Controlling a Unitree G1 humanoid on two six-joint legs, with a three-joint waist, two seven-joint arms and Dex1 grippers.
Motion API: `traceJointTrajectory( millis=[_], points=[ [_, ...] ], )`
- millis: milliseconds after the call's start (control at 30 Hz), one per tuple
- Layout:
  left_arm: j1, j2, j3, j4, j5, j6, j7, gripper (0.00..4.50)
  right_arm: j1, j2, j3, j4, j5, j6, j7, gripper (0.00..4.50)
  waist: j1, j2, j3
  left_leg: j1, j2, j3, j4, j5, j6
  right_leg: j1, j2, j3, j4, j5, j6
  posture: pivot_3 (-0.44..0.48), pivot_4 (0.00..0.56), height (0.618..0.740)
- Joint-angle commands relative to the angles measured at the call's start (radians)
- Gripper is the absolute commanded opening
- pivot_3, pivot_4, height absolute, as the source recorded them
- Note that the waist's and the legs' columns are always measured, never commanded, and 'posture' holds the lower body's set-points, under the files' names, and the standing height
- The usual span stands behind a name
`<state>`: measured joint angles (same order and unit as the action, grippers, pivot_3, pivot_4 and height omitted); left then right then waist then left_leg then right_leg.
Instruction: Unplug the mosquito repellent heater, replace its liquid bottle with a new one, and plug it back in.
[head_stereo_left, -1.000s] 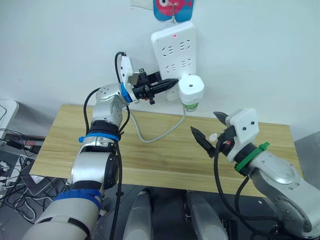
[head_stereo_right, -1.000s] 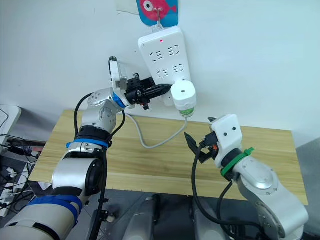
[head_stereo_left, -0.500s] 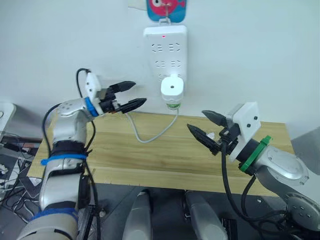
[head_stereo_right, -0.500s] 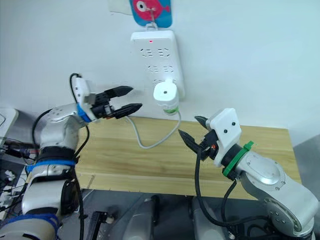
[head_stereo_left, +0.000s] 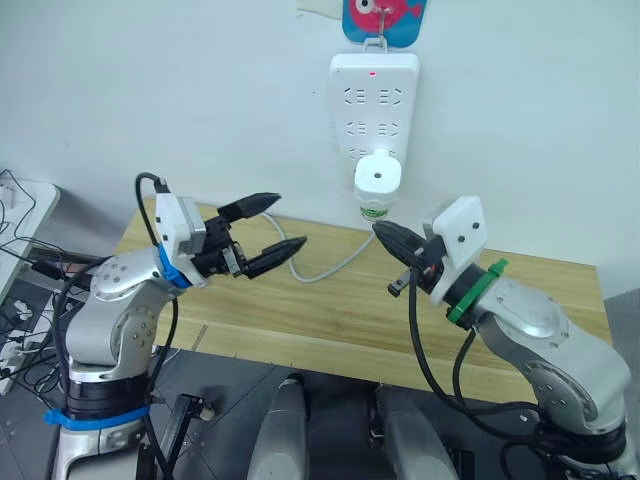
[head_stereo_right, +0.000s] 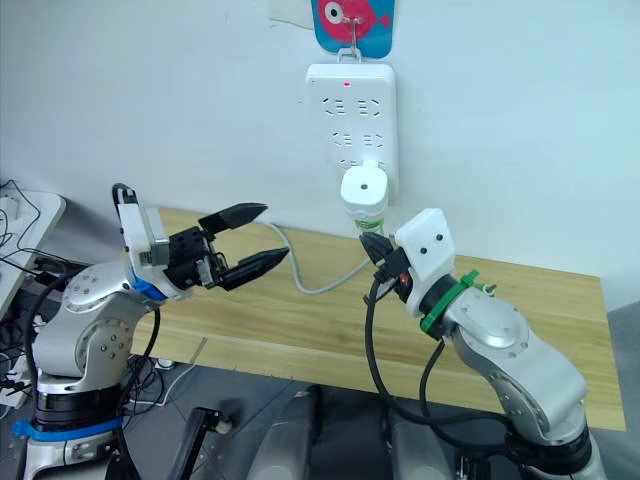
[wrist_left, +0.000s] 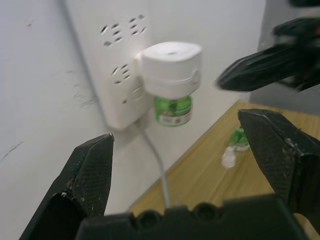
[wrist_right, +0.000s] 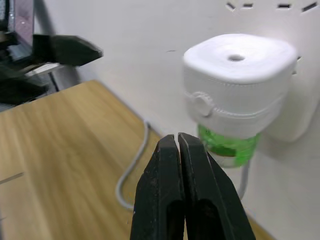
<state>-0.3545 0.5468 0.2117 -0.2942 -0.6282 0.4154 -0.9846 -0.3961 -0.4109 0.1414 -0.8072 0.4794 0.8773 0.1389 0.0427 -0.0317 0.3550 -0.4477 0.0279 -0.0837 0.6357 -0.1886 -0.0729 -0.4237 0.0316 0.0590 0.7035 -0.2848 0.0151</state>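
The mosquito repellent heater (head_stereo_left: 379, 180) sits plugged into the lower part of the white power strip (head_stereo_left: 374, 112) on the wall, its liquid bottle (wrist_left: 172, 110) fitted beneath. The right gripper (wrist_right: 179, 150), jaws pressed together and empty, points just below it. The left gripper (head_stereo_left: 278, 228) hovers over the wooden surface (head_stereo_left: 330, 310) with jaws spread wide.

One heater (head_stereo_left: 379, 180), two bottles (wrist_left: 172, 110), one strip (head_stereo_left: 374, 115).

A small white rounded plastic heater (head_stereo_left: 379, 178) carries a translucent green bottle (wrist_left: 173, 110) with a printed label beneath it. The tall power strip (head_stereo_left: 374, 105) is white with one red light. The wooden table (head_stereo_left: 330, 310) shows pale, streaked grain.
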Motion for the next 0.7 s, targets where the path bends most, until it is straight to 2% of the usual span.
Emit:
traceJointTrajectory(
  millis=[33, 367, 700],
  points=[
    [0.009, 0.014, 0.003, -0.050, -0.025, -0.002, 0.013, 4.50, -0.033, 0.026, -0.003, -0.010, -0.036, -0.030, -0.011, 0.09, 0.001, 0.000, 0.000, 0.000, 0.000, 0.000, -0.001, 0.000, 0.000, 0.000, 0.000, 0.000, 0.000, 0.000, 0.000, 0.242, 0.314, 0.740],
    [-0.005, 0.016, -0.024, -0.054, -0.032, -0.001, 0.030, 4.50, -0.072, 0.055, -0.005, 0.007, -0.061, 0.000, -0.011, 0.09, 0.008, 0.000, 0.000, 0.000, 0.000, 0.000, -0.003, 0.000, 0.000, 0.000, 0.000, 0.000, -0.003, 0.003, -0.005, 0.239, 0.322, 0.740],
    [-0.009, 0.023, -0.033, -0.049, -0.041, 0.003, 0.036, 4.50, -0.034, 0.038, -0.007, -0.032, -0.058, 0.017, 0.017, 0.09, 0.009, 0.000, 0.000, 0.000, 0.000, 0.000, -0.004, 0.000, 0.000, 0.000, 0.000, 0.000, -0.004, 0.003, -0.005, 0.234, 0.328, 0.740]
  ],
)
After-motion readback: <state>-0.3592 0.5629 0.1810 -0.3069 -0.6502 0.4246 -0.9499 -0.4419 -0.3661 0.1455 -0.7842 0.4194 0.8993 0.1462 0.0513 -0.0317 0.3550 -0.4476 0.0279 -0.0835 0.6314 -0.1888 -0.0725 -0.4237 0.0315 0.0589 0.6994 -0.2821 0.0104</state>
